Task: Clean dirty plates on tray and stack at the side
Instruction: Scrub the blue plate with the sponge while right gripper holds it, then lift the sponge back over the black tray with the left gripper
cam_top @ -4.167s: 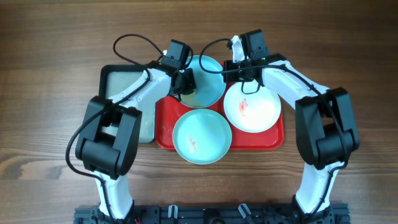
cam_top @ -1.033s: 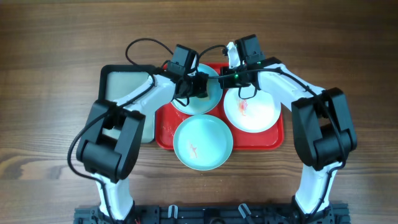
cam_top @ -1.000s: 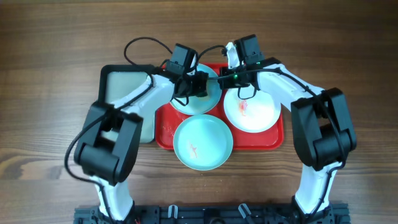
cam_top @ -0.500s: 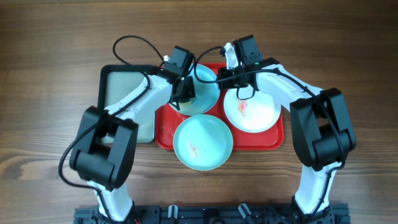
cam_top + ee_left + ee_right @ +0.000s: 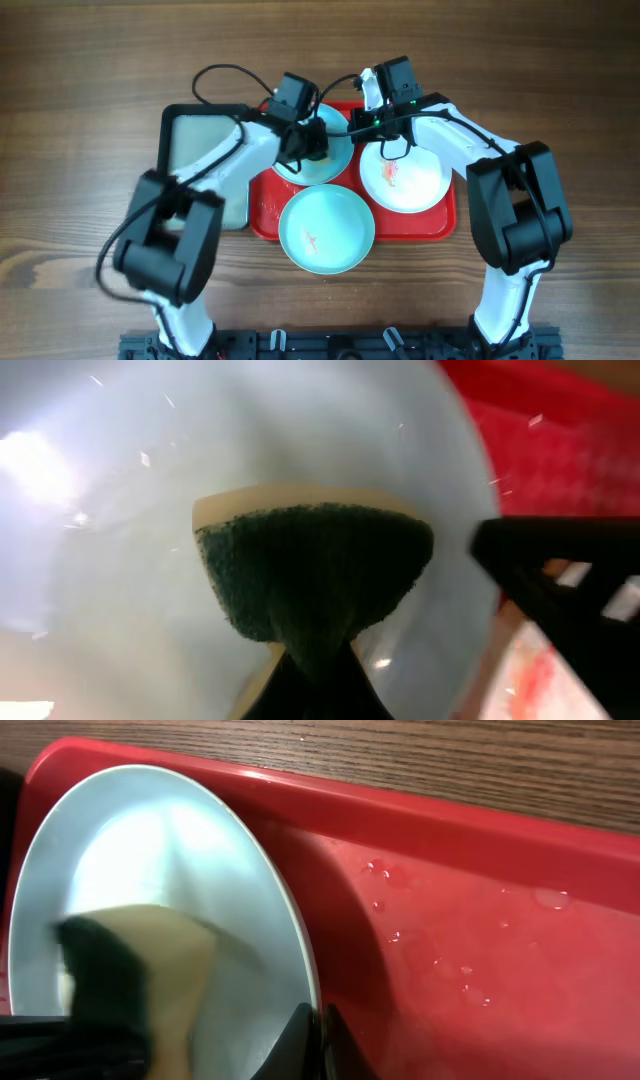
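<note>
Right gripper [image 5: 315, 1028] pinches the pale turquoise round plate [image 5: 130, 850] steady; left gripper [image 5: 312, 678] clamps a green scouring sponge [image 5: 310, 570] against it.

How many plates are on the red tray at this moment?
3, all on the tray: the back turquoise plate, under the sponge; the front turquoise plate, nearest the robot; the white plate, at the right. None seems hidden.

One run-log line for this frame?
phase: wipe | left gripper: shut on sponge, against far turquoise plate | right gripper: shut on its rim | white plate, near turquoise plate: smeared, on tray
</note>
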Robot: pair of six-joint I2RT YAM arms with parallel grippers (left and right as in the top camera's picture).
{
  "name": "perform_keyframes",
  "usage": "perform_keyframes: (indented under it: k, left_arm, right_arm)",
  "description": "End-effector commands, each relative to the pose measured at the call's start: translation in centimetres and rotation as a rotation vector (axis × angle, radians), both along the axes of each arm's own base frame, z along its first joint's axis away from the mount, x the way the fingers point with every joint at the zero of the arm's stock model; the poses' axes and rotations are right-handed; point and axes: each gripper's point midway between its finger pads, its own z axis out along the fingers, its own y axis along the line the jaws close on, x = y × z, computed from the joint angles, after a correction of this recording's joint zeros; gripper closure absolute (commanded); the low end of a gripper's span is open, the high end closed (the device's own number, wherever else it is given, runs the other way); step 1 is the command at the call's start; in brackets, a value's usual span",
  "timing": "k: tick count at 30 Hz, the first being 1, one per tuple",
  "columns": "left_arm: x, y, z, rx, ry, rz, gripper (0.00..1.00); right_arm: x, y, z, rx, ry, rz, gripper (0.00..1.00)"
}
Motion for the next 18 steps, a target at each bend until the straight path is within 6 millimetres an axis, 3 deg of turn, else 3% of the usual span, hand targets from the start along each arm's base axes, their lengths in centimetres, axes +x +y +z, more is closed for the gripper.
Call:
perform_keyframes:
  k: [1,3,5,8,14,16,18]
  left_arm:
    - [1.8,3.4,9.5,-0.033,-0.200,0.095,0.96]
    - [1.4,7.2,11.2,0.040,-0.216,0.184,0.96]
    - [-0.3,13.7,11.8,0.169,-0.163,0.325,0.96]
    - [-1.8,17.9,10.6,0.220,-0.067,0.415,0.96]
    - [-2.0,19.6,10.6,0.302,-0.075,0.426,0.96]
    - [-2.7,20.4,10.3,0.349,-0.050,0.437,0.96]
    - [-3.5,21.3,10.2,0.404,-0.028,0.448,0.96]
  right_arm:
    - [-0.3,0.6,-0.4,0.015,0.011,0.019,0.96]
    - [-0.3,0.5,-0.4,0.012,0.009,0.019,0.96]
    - [-0.2,0.5,-0.4,0.012,0.007,0.020,0.95]
    - [-0.2,0.5,-0.4,0.012,0.007,0.019,0.90]
    - [0.1,-0.4,-0.8,-0.040,-0.002,-0.011,0.82]
    - [0.0,-0.6,-0.9,-0.049,0.001,-0.015,0.69]
    - [0.3,-1.1,-1.1,-0.081,-0.008,-0.031,0.65]
